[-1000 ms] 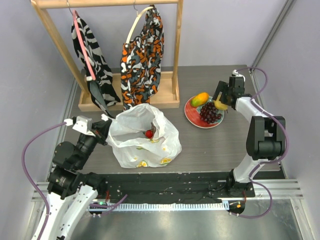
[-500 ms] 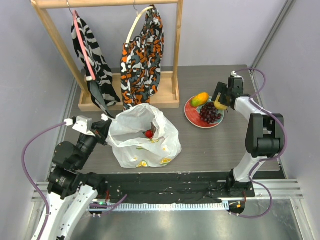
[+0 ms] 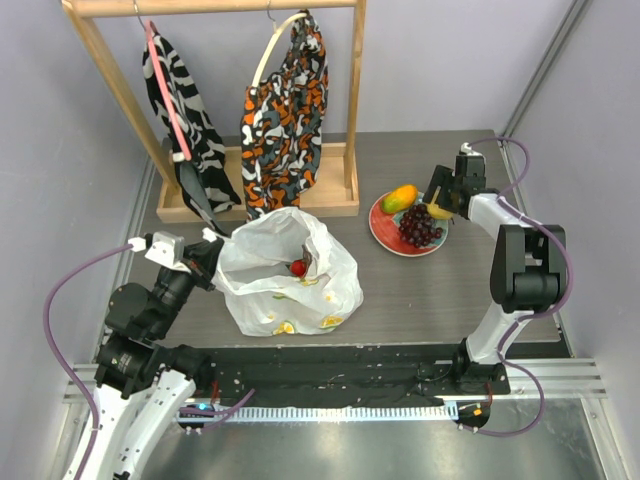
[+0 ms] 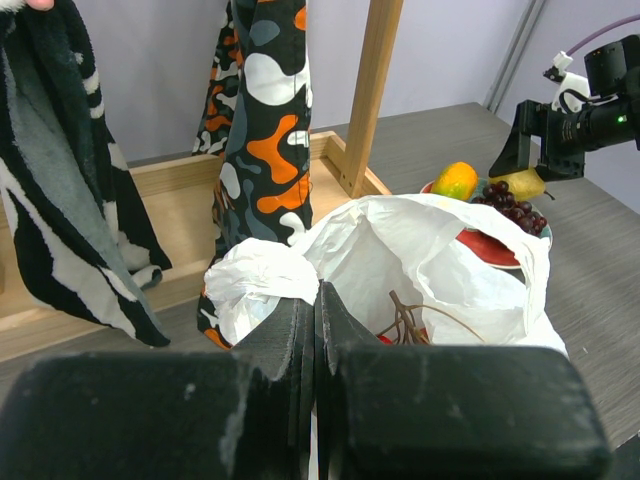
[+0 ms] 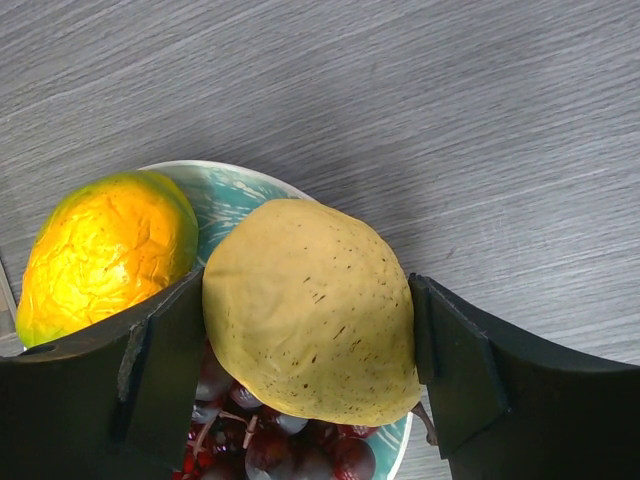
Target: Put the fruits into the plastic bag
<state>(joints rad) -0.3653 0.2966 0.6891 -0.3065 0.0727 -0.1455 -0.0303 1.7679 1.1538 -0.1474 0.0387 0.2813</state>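
On the plate (image 3: pixel 380 236): right fingers (image 5: pixel 160 380) pinching the pear (image 5: pixel 310 310) on both flanks. Mango (image 5: pixel 105 250) just beside it, grape bunch (image 3: pixel 420 228) below it. Plastic bag (image 3: pixel 285 295) on the table (image 3: pixel 420 290) left of the plate and apart from it, mouth up, red berries (image 3: pixel 298 267) inside. Left fingers (image 4: pixel 285 350) pressed together at the bag rim far from the plate; can't tell if film is caught.

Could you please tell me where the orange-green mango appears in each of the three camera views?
Top external: the orange-green mango lies right of centre, at the round plate's upper-left rim.
Left wrist: mango upper right, beyond the white plastic bag.
Right wrist: mango at left edge, beside the yellow pear.
Shared landmark: that plate, red on one side, teal on the other.
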